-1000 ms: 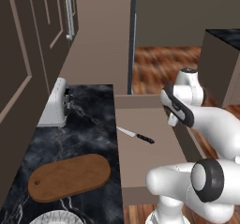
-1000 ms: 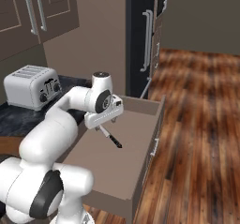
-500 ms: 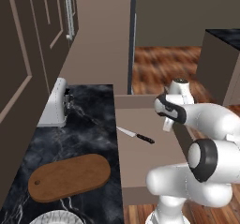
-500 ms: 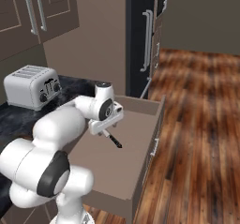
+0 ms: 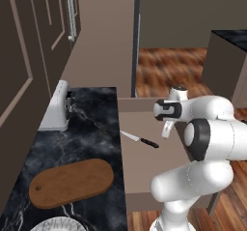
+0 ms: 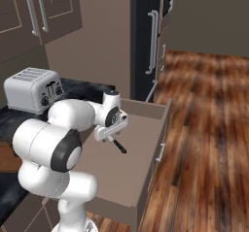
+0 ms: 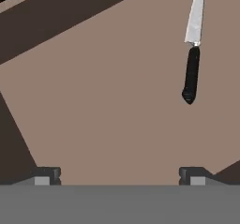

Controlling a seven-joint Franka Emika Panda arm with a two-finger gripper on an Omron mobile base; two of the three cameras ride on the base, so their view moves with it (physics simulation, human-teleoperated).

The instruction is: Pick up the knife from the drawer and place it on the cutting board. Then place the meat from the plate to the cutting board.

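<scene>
A: Entry on the gripper [image 7: 118,175]. The hand view shows its two small dark, blocky fingertips [image 7: 46,175] set far apart with only bare drawer floor between them. The jaws stand wide and hold nothing.

B: Position of the hand?

A: In the left base view the gripper [image 5: 165,130] hangs from the glossy white arm over the pulled-out drawer [image 5: 144,167], just beside the handle end of the knife [image 5: 140,139] and not touching it. In the right base view the gripper [image 6: 108,138] sits by the knife's black handle [image 6: 118,147].

B: Describe the knife.

A: The knife [image 7: 191,54] is slim, with a matte black rounded handle and a tapering, pointed silver blade. It lies flat on the drawer's floor [image 7: 117,101], which is a plain, smooth tan-brown surface without texture. In the hand view it is toward the upper right, clear of both fingertips.

B: And the drawer itself?

A: The drawer [image 6: 146,129] is a wide shallow tray with low straight walls and a silver bar handle on its front.

B: Surroundings?

A: A black marbled counter [image 5: 91,128] with pale veins runs beside the drawer. On it lies the cutting board [image 5: 71,182], a thin brown wooden oblong with rounded ends and a small hole near one end. The ridged rim of the white-grey plate [image 5: 59,223] shows at the bottom edge. A silver toaster [image 6: 33,89] with rounded corners stands further back. The floor [image 6: 209,129] is glossy reddish wood planking.
</scene>
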